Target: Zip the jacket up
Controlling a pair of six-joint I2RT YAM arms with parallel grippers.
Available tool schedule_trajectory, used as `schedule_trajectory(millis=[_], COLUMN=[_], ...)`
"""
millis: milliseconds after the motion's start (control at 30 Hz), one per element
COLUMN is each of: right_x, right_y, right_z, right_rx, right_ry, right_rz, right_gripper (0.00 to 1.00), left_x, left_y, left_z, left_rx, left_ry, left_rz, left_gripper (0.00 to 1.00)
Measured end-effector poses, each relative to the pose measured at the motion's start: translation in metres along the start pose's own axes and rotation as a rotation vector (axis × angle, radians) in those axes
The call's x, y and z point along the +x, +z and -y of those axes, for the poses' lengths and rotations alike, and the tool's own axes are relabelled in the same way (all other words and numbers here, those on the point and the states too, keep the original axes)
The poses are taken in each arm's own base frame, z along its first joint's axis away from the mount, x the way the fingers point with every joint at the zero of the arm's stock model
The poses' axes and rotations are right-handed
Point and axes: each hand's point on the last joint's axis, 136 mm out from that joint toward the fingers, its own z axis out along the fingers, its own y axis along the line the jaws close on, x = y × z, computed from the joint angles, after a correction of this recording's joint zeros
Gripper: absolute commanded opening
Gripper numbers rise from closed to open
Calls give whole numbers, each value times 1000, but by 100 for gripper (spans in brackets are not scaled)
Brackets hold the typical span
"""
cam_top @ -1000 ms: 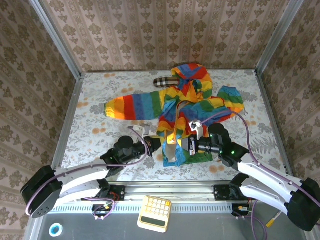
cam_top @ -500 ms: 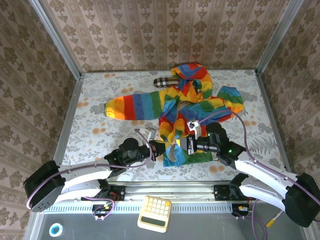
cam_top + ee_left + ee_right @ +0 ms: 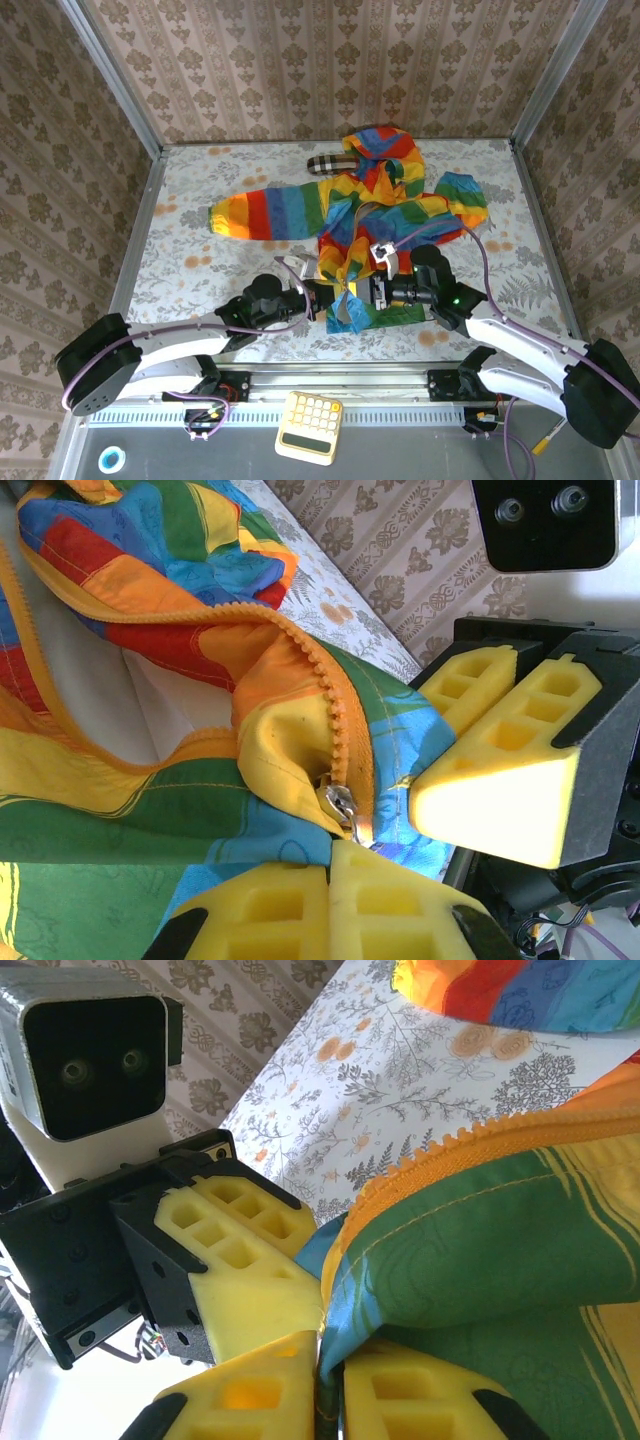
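Your small hooded fabric jacket in rainbow stripes [image 3: 375,215] lies spread on the floral-patterned desk [image 3: 200,280]. Its hood points to the desk's far edge, one long sleeve stretches toward the desk's left side, and the hem faces the desk's near edge. A small tan, black and white plaid piece [image 3: 325,163] sits by the desk's far edge, just beside the hood.

Both arms reach in from the desk's near edge and meet at the hem. Your left pincer [image 3: 318,295] is together, its yellow foam pads [image 3: 290,910] clamped on the jacket right under the metal zipper slider [image 3: 340,808], which sits at the foot of the orange zipper [image 3: 330,690]. Your right pincer [image 3: 368,292] is clamped on the jacket too: in its wrist view, blue-green cloth runs down into the thin gap between its fingers [image 3: 250,1400]. The tips of the two pincers nearly touch. Beyond the slider, toward the desk's far edge, the orange teeth lie apart and pale lining shows between the front panels.
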Motion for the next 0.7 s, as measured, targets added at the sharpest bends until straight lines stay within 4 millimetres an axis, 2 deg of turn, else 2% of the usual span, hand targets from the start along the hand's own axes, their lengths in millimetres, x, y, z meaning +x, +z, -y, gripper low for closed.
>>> schedule_trajectory(millis=[133, 300, 400, 500, 700], right_x=[4, 9, 9, 9, 4], right_y=[3, 6, 6, 6, 2], right_z=[3, 7, 9, 9, 0], right_rx=[0, 11, 18, 18, -10], right_ry=[11, 25, 22, 17, -38], right_rz=[-20, -37, -38, -36, -17], right_gripper=[13, 0, 0, 0, 0], left_x=[0, -2, -4, -13, -47], left_y=[0, -1, -3, -11, -41], left_z=[0, 2, 4, 6, 22], left_rx=[-1, 3, 6, 10, 49], left_ry=[4, 12, 19, 23, 63], left_rz=[-2, 0, 4, 29, 151], left_gripper=[0, 0, 0, 0, 0])
